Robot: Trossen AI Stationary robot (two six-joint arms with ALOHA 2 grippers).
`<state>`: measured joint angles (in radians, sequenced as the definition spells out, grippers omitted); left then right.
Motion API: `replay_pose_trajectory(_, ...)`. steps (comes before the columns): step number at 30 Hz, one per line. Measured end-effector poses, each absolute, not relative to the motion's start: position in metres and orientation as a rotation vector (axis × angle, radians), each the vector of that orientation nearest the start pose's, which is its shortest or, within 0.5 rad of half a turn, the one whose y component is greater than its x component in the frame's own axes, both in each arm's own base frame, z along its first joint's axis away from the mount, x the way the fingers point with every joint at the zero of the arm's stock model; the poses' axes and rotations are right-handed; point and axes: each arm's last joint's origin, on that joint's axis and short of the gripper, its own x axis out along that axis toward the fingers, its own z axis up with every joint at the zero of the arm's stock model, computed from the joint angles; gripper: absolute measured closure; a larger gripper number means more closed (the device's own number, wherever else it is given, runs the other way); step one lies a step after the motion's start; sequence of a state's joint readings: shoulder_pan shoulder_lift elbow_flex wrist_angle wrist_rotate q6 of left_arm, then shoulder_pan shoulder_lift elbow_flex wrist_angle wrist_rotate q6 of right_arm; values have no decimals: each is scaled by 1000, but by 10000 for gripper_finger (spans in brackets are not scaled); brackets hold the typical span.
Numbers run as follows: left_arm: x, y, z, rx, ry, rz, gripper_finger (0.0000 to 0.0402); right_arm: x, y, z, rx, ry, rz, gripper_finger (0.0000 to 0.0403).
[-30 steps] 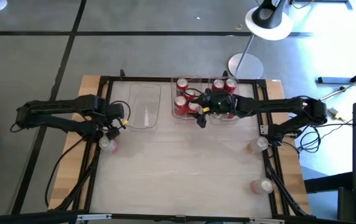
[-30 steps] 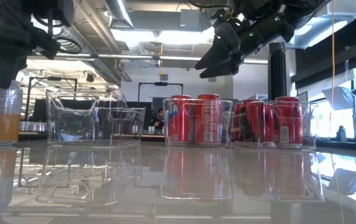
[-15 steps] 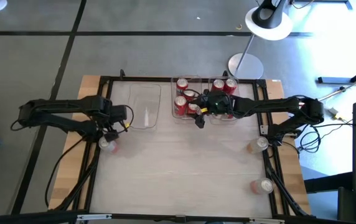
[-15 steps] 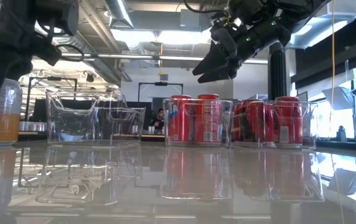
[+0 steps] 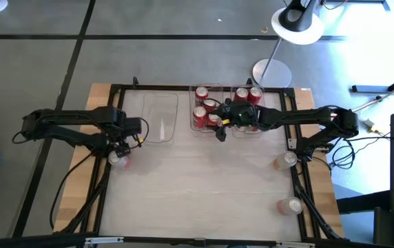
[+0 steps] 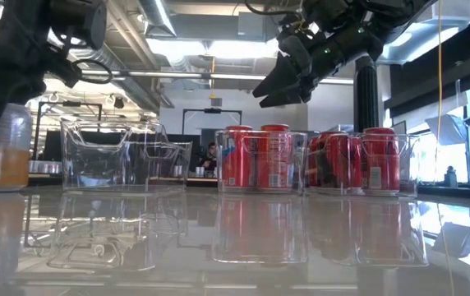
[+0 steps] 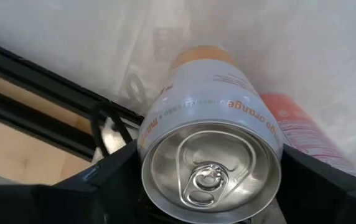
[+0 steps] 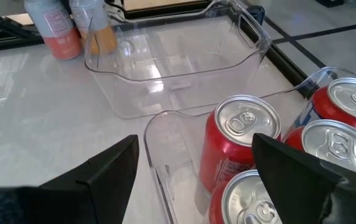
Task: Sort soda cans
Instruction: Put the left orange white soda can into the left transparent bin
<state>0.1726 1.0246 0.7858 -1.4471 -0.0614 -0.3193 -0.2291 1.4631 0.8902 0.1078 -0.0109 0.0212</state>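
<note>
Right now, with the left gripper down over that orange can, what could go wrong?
The left gripper straddles the orange can, gripping it; a second can stands right beside it and could be knocked over. The can sits by the table's frame rail, so a slip might send it off. The right gripper hangs open over the packed red cans; descending could bump them.

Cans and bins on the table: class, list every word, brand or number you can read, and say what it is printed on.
"orange" – on the side of the white-and-orange can, in the left wrist view; the word before it is cut off.
Smaller print on that can: too blurred to read.
Red cans in the bins: lettering too small or blurred.
Clear bins: no text.
</note>
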Motion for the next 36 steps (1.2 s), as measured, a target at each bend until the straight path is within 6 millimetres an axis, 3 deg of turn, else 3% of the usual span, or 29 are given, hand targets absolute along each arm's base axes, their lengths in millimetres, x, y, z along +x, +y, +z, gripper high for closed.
replay_pose_trajectory(5, 126, 24, 254, -334, 1591, 468, 115, 308, -72, 240, 73, 459, -218, 93)
replay_pose_trajectory(12, 127, 25, 299, -349, 1487, 490, 113, 310, -72, 243, 65, 427, -218, 93)
replay_pose_trajectory(17, 129, 25, 333, -387, 1344, 475, 112, 314, -71, 254, 56, 309, -157, 93)
replay_pose_trajectory(23, 128, 24, 357, -423, 1237, 470, 111, 319, -70, 264, 52, 182, -89, 103)
replay_pose_trajectory(28, 138, 26, 365, -401, 1106, 432, 111, 330, -67, 256, 47, 131, -36, 161)
replay_pose_trajectory(36, 165, 31, 375, -285, 875, 340, 110, 353, -56, 257, 20, 2, 22, 307)
